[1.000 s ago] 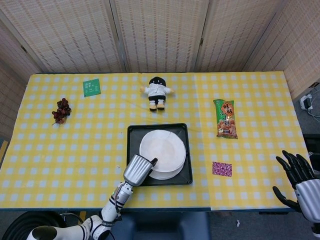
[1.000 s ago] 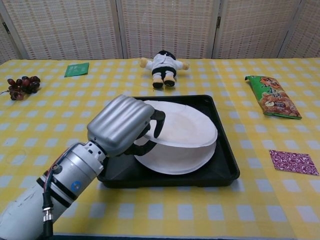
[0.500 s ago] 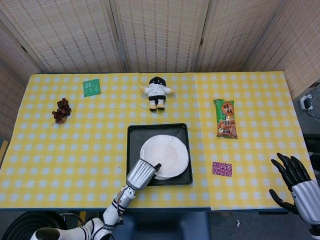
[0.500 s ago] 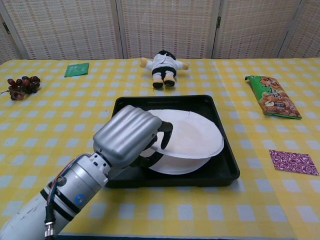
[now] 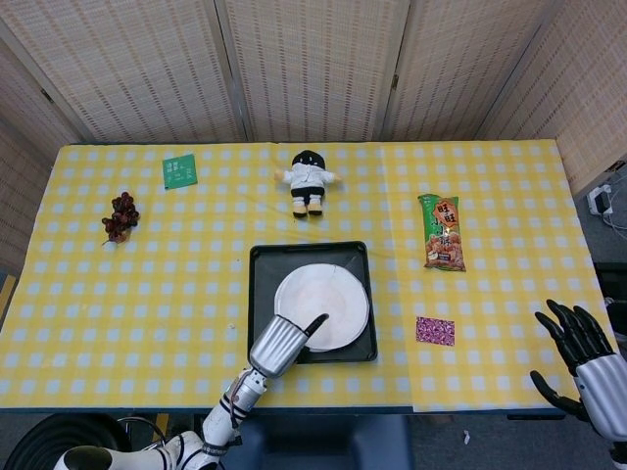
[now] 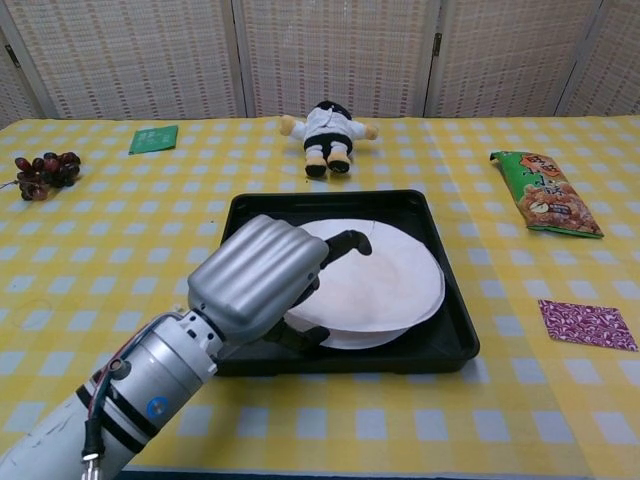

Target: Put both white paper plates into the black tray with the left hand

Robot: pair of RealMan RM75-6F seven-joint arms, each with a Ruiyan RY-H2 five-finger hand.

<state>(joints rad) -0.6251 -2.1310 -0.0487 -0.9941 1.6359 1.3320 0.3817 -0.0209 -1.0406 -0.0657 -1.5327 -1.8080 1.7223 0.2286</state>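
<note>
White paper plates lie stacked inside the black tray, the upper one sitting almost square over the lower, whose rim shows only as a thin sliver at the near edge; both seem to be where the task wants them. The left hand hovers over the tray's near left corner, its silver back toward the chest camera, one dark finger stretched out above the top plate while another dark digit shows below, at the plate's near rim. Whether that finger touches the paper, or a thumb below is pinching the rim, I cannot tell; from the head view the hand looks to lie at the plate's edge rather than around it. My guess is that it is letting go, the finger extended so the light plate settles flat instead of lifting with the hand. The right hand waits off the table's right edge, fingers spread and holding nothing, kept clear because the job belongs to the other arm. Withdrawing low and slowly would keep the stack from sliding
</note>
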